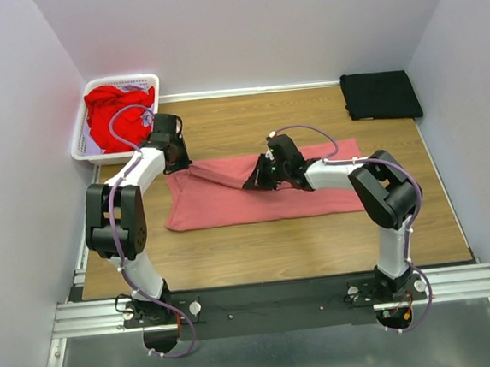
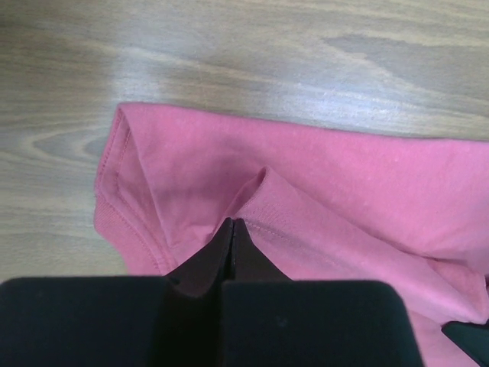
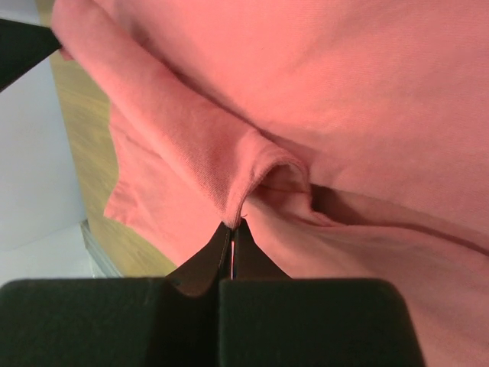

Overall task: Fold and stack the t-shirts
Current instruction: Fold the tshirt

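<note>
The salmon-pink t-shirt [image 1: 263, 197] lay spread across the middle of the surface [image 1: 259, 251], and we held it by a fold inside its far edge. Our left tool [image 2: 231, 232] was closed tight on a hemmed fold near the shirt's far left corner. Our right tool [image 3: 231, 228] was closed just as tight on a pinch of cloth nearer the shirt's middle. The strip between the two pinches stood raised off the rest of the shirt.

We judged the cloth light, soft and limp. It would likely sag between the two holds and drag on the wood rather than keep any shape. The hems and seams, where it was doubled, looked like the surest places to take it.

The red t-shirt [image 1: 114, 109] sat bunched in the white basket [image 1: 121, 80] just beyond the pink shirt's far left corner. The black t-shirt [image 1: 381, 94] lay folded beyond its far right corner, apart from it.
</note>
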Controlling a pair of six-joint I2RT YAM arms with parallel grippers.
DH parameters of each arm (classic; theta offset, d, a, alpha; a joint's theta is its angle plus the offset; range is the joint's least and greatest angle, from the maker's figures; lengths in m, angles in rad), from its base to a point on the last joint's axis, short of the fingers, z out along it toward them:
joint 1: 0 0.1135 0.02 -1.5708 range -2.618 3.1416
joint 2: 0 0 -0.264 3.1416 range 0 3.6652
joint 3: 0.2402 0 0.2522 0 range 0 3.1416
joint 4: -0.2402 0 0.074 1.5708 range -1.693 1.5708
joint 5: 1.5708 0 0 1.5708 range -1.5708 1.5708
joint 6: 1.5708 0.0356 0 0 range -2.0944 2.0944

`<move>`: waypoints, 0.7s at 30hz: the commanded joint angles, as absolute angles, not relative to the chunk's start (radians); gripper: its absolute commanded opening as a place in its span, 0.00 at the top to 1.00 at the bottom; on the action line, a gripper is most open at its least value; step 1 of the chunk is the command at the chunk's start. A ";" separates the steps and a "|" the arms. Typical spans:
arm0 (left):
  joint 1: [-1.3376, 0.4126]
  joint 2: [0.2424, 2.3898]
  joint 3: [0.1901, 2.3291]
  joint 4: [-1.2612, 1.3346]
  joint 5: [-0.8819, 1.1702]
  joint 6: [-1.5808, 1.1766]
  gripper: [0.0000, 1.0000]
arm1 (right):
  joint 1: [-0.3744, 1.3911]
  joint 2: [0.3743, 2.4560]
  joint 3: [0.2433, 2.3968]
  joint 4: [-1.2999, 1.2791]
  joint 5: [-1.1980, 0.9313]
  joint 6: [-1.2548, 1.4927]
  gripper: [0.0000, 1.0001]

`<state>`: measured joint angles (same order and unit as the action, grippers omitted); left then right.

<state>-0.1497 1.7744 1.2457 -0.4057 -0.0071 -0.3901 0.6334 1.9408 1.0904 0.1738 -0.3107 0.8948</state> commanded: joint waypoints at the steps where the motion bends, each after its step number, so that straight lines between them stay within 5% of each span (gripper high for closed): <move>1: -0.141 1.723 1.238 -0.463 -0.005 -0.350 1.00 | 0.634 1.922 1.129 0.098 -0.394 0.850 0.99; 21: -0.141 1.706 1.144 -0.500 0.041 -0.319 1.00 | 0.634 2.026 1.172 0.003 -0.491 0.805 0.98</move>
<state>-0.1478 1.7317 1.1526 -0.4625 0.0166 -0.3428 0.6334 2.0071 1.1473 0.0463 -0.4618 0.8322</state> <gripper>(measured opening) 0.005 0.019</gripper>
